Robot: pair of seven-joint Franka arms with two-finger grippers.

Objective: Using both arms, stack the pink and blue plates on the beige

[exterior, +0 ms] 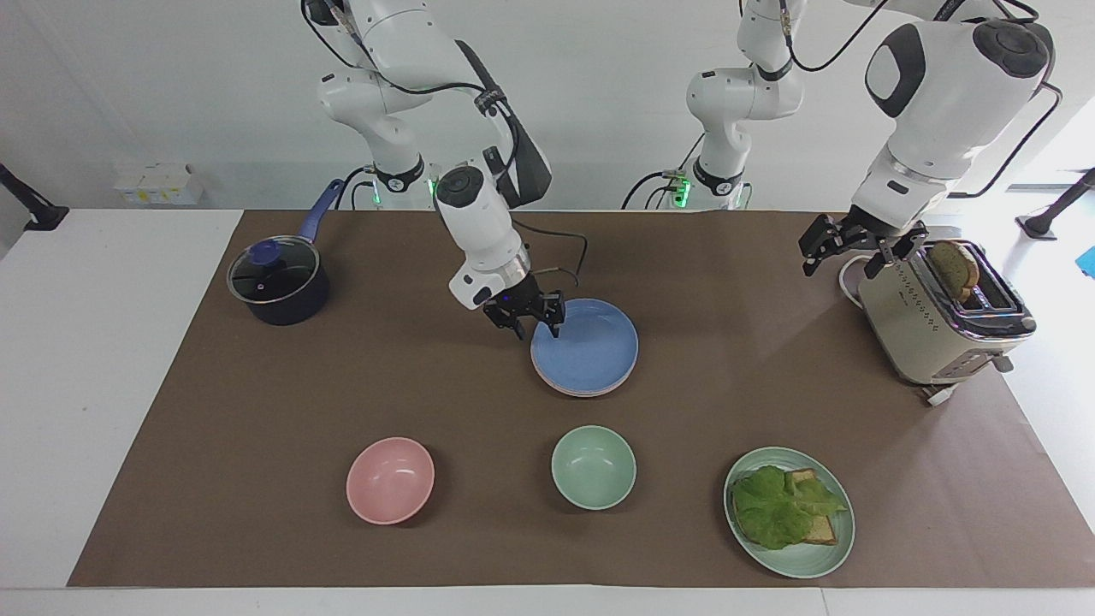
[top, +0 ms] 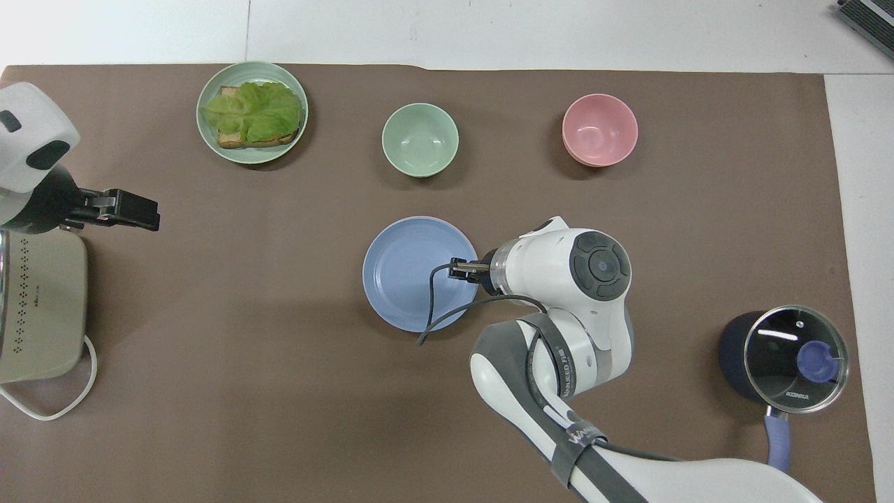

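The blue plate [exterior: 586, 346] [top: 412, 272] lies flat on top of a stack in the middle of the mat. A thin edge of the pink plate [exterior: 571, 391] peeks out under it. I cannot make out the beige plate beneath them. My right gripper [exterior: 537, 329] [top: 457, 270] stands open just above the blue plate's rim, at the edge toward the right arm's end, with nothing between its fingers. My left gripper [exterior: 840, 261] [top: 143, 213] waits open in the air beside the toaster, holding nothing.
A toaster [exterior: 941, 321] with a slice of bread stands at the left arm's end. A dark pot with a glass lid [exterior: 278, 282] stands at the right arm's end. Farther from the robots sit a pink bowl [exterior: 390, 479], a mint bowl [exterior: 593, 467] and a green plate with a lettuce sandwich [exterior: 789, 511].
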